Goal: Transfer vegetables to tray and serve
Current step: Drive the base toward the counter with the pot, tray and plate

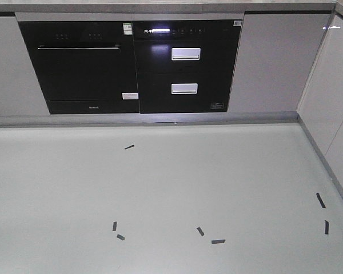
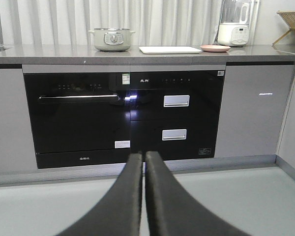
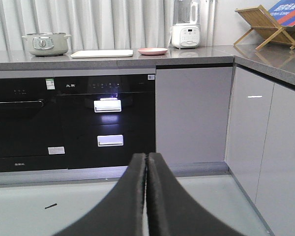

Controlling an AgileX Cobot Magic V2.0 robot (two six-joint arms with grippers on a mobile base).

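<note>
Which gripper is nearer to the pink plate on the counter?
Right, probably. The right gripper points almost straight at the pink plate; the left gripper has it well off to its right. Both sit low, away from the counter.

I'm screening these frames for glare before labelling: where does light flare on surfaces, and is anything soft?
Front view: white glare streak across the top of the drawer unit. Left wrist view: bluish flare at the right edge of the oven door; the shut left gripper looks dark, slightly soft. Right wrist view: flare on the upper drawer handle; shut right gripper likewise dark.
</note>
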